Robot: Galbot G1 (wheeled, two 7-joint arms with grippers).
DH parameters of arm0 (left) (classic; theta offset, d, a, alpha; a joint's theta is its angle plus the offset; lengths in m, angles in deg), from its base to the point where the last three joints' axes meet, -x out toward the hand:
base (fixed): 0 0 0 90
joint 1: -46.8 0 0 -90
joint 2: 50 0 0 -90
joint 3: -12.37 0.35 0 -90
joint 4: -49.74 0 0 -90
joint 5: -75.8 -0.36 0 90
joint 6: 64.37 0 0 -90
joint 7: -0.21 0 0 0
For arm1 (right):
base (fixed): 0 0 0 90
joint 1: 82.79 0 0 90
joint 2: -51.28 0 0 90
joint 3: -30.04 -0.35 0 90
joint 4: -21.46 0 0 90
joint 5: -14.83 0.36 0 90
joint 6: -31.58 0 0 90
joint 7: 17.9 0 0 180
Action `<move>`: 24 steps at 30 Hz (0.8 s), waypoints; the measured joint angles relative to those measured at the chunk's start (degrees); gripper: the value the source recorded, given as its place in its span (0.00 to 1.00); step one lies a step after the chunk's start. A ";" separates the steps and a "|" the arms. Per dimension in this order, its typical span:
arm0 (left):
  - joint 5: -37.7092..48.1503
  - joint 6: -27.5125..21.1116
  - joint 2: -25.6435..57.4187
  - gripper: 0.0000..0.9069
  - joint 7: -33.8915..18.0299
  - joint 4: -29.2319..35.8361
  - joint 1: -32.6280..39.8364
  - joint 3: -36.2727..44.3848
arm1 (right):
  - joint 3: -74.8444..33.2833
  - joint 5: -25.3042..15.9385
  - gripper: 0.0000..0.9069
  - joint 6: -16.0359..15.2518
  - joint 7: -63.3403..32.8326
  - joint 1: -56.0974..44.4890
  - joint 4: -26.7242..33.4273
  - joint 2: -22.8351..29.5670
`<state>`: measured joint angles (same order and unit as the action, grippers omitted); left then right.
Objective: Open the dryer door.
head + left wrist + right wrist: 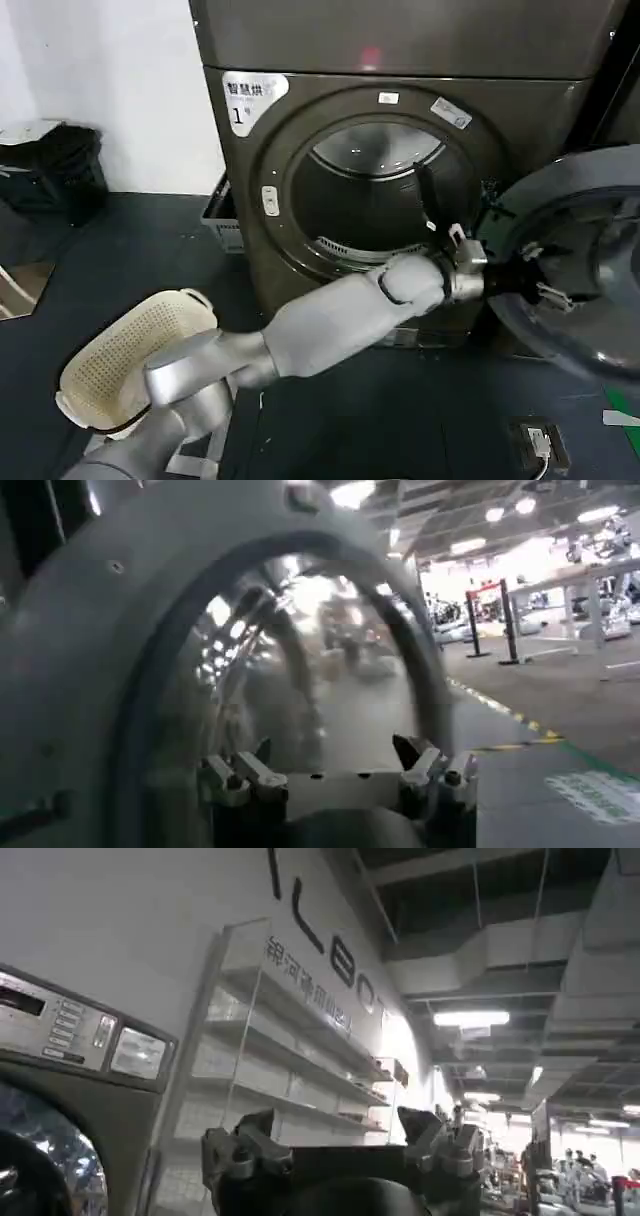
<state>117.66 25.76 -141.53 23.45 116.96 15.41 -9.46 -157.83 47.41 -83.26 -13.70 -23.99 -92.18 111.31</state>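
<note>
Head view showed my left hand point(535, 283), fingers apart, against the swung-open door point(590, 215); heavy, hinged, grey round glass, I'd push its rim. Right hand point(340, 1148) spread, idle.

The left arm point(330, 320) was clad in smooth silver-grey shells with rounded joints, narrowing behind the left gripper point(535, 283) to a metallic cuff. That gripper was black with pale screwed fittings. The right gripper point(338, 1138) had dark pointed fingertips point(415, 1120) above grey, bolted finger blocks.
</note>
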 joint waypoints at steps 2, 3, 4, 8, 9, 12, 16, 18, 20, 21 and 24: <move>-0.14 0.42 0.48 1.00 -0.25 0.57 -0.03 -0.14 | -0.14 0.00 1.00 0.03 -0.03 -0.05 0.02 0.00; -0.18 0.88 0.77 1.00 -0.33 0.95 -0.02 -0.18 | -0.21 0.00 1.00 0.06 -0.04 -0.06 0.04 0.00; -0.16 1.48 1.03 1.00 -0.42 1.32 -0.13 -0.19 | -0.25 0.01 1.00 0.07 -0.05 -0.07 0.08 -0.02; 1.38 6.15 2.32 1.00 -1.49 1.80 -0.54 0.53 | -0.41 0.34 1.00 0.29 -0.71 -0.16 0.14 -0.03; 1.78 6.72 2.70 1.00 -1.97 1.96 -0.72 0.60 | -0.51 0.46 1.00 0.35 -0.69 -0.26 0.19 -0.03; 2.91 9.67 3.96 1.00 -3.93 2.70 -1.76 0.18 | -1.20 0.76 1.00 0.59 -0.45 -0.72 0.40 -0.07; 2.31 12.73 6.99 1.00 -7.13 5.48 -3.33 -0.57 | -2.14 0.95 1.00 0.65 -0.24 -1.07 0.52 -0.38; 1.14 14.58 8.91 1.00 -9.06 7.32 -4.05 -0.64 | -2.50 1.01 1.00 0.65 -0.21 -1.10 0.51 -0.68; 2.05 16.47 11.71 1.00 -9.63 9.67 -4.55 -0.58 | -2.92 1.03 1.00 0.65 -0.16 -1.13 0.53 -0.88; 3.07 17.37 13.25 1.00 -9.98 11.03 -4.90 -0.57 | -3.06 1.04 1.00 0.66 -0.08 -1.15 0.51 -1.00; 3.64 18.20 18.89 1.00 -12.00 15.44 -5.14 -0.25 | -3.34 1.04 1.00 0.65 0.07 -1.10 0.52 -1.35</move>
<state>121.31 43.96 -122.64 11.45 132.40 10.27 -9.71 -161.17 48.45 -82.61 -13.62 -25.09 -91.66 109.96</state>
